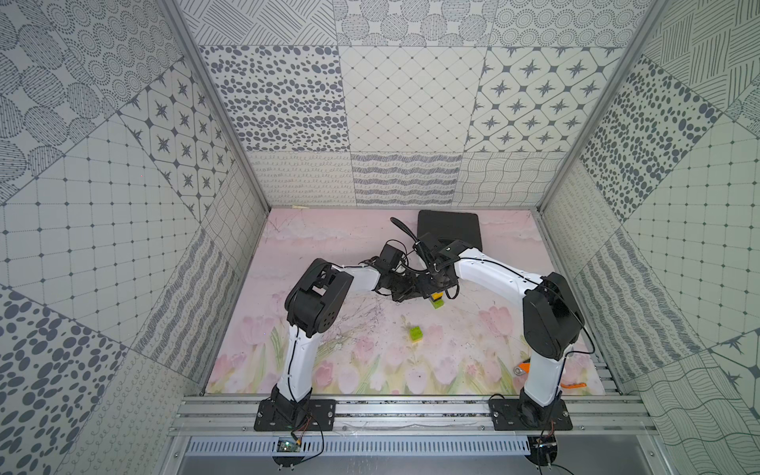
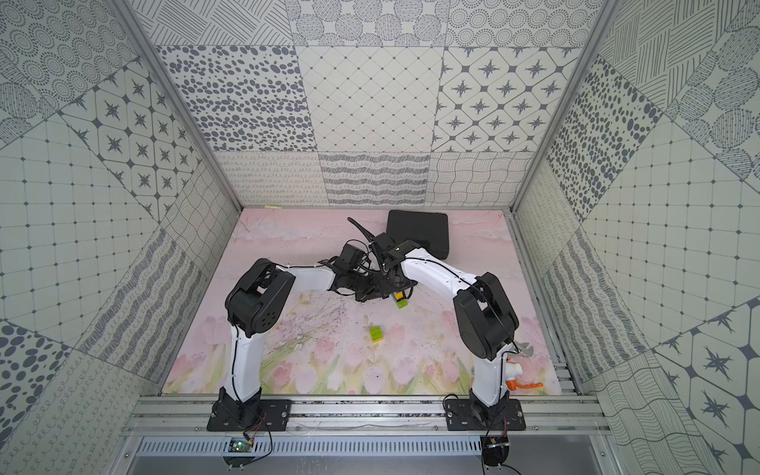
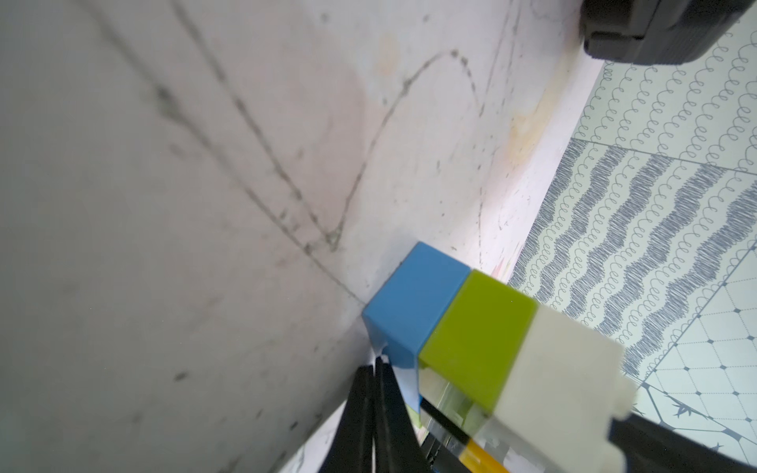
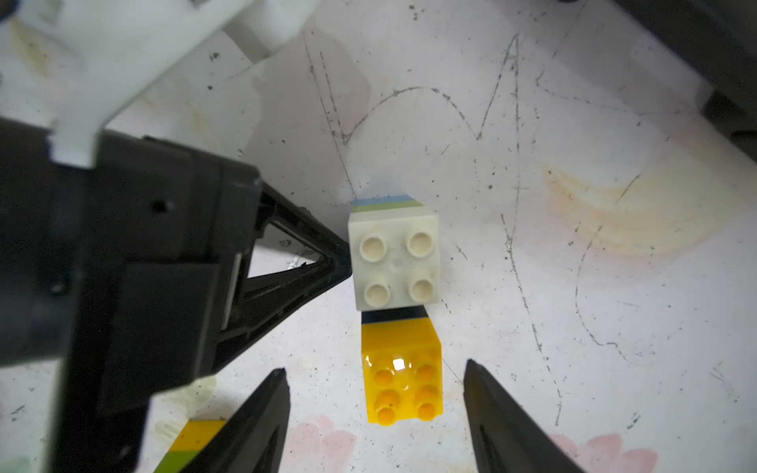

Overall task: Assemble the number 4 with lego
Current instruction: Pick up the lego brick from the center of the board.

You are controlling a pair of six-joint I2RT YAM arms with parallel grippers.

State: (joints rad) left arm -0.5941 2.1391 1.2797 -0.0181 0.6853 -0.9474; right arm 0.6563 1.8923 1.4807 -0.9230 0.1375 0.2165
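The partly built number 4 stands on the mat, and both top views show only its yellow brick point(image 1: 436, 294) and a green one point(image 2: 402, 303) below the wrists. The left wrist view shows a blue brick point(image 3: 413, 299), a lime green brick point(image 3: 475, 340) and a white brick point(image 3: 561, 381) joined in a row. In the right wrist view the white brick point(image 4: 395, 262) is stud-side up, with a black brick point(image 4: 393, 315) and the yellow brick point(image 4: 403, 393) beside it. My left gripper point(image 3: 376, 362) is shut and empty, its tips by the blue brick. My right gripper point(image 4: 375, 366) is open, its jaws either side of the yellow brick without touching it.
A loose lime green lego brick point(image 1: 415, 333) lies on the mat nearer the front. A black case point(image 1: 449, 232) lies at the back behind the wrists. An orange-handled wrench point(image 2: 526, 384) lies by the right arm's base. Patterned walls close in three sides.
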